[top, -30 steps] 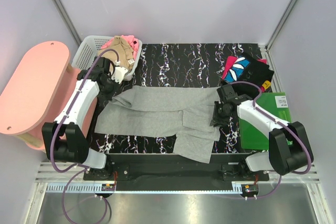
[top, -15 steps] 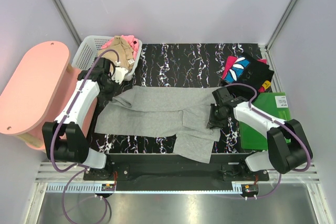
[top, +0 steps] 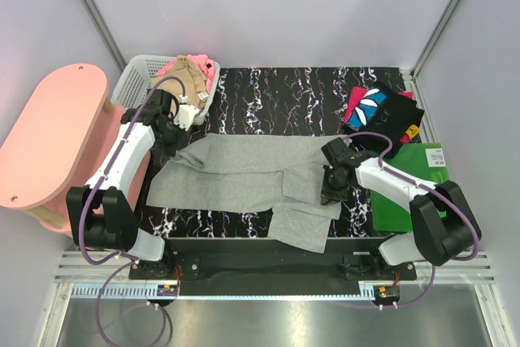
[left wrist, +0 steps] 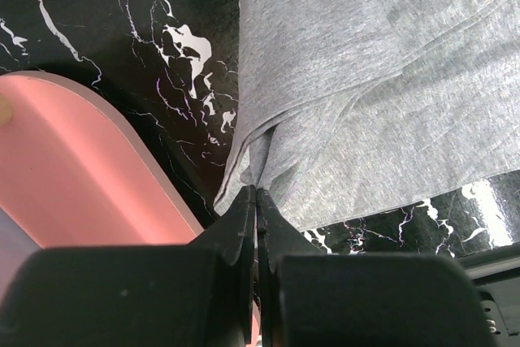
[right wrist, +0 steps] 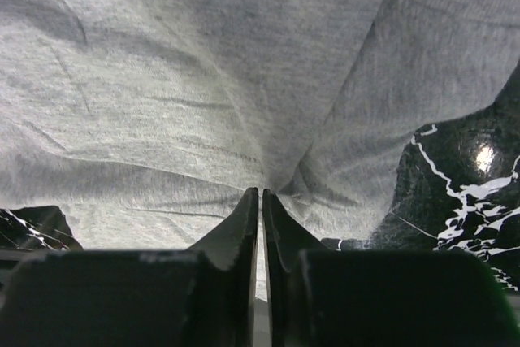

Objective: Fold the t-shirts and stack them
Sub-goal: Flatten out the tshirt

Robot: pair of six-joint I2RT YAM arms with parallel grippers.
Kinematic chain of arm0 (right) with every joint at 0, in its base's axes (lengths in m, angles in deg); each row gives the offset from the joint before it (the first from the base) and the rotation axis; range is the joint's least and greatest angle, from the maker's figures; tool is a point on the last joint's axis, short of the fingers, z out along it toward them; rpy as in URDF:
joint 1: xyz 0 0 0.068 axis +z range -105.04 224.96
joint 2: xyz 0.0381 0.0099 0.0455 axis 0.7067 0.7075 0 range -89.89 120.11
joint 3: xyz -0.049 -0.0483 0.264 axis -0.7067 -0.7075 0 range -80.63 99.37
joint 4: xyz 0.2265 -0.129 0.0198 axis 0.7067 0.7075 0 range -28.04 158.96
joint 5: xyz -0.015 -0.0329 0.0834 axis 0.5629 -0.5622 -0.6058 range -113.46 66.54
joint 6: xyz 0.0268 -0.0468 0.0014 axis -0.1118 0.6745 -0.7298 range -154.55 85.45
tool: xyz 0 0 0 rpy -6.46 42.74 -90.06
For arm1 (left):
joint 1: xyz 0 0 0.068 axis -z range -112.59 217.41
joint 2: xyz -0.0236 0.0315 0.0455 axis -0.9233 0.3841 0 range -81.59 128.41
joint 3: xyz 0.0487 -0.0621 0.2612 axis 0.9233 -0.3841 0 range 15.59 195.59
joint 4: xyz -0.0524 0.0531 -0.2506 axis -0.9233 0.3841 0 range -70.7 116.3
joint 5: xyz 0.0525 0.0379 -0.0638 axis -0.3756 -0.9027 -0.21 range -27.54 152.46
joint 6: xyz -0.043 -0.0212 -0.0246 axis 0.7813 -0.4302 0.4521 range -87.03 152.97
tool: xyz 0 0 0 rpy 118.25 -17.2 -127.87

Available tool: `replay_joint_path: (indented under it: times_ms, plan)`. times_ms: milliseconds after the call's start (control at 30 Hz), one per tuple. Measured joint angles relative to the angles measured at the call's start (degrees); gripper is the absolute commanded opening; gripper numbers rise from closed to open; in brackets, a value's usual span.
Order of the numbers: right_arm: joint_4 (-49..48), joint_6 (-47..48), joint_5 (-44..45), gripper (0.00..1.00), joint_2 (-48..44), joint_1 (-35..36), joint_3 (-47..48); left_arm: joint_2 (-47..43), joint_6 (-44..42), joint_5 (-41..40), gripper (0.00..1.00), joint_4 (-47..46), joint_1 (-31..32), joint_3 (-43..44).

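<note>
Black marble tabletop (top: 268,91): right gripper (right wrist: 261,193) has slid leftward, clamped on the light-grey t-shirt (top: 236,172), bunching it; left gripper (left wrist: 255,191) stays pinching its edge.

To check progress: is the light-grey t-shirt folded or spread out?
Spread out, not folded: the light-grey t-shirt lies wide across the table, only rumpled and overlapped at one end.

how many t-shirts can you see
4: a grey one spread mid-table, a black printed one at the far right, a tan one and a pink one in the basket. More may be hidden underneath.
</note>
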Motion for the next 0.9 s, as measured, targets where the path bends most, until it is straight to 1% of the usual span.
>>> replay_joint_path:
  times_ms: [100,300,367,500,633,900]
  plan:
    - [0.1,0.1,0.7,0.06,1.7,0.0,1.2,0.0,0.0,0.2,0.0,0.0,0.0,0.0]
    - [1.4,0.3,0.9,0.15,2.3,0.0,1.9,0.0,0.0,0.2,0.0,0.0,0.0,-0.9]
    - [2.1,0.3,1.6,0.19,1.6,0.0,2.0,0.0,0.0,0.3,0.0,0.0,0.0,-1.3]
    - [4.4,0.2,3.6,0.23,-2.7,0.0,2.1,0.0,0.0,0.7,0.0,0.1,0.0,-1.7]
    - [5.8,0.2,4.9,0.24,-4.9,0.0,2.4,0.0,0.0,1.0,0.0,0.0,0.0,-1.8]
    - [6.8,-0.3,5.7,0.26,-3.2,0.0,2.4,0.0,-0.1,1.4,0.0,0.0,-0.1,-1.9]
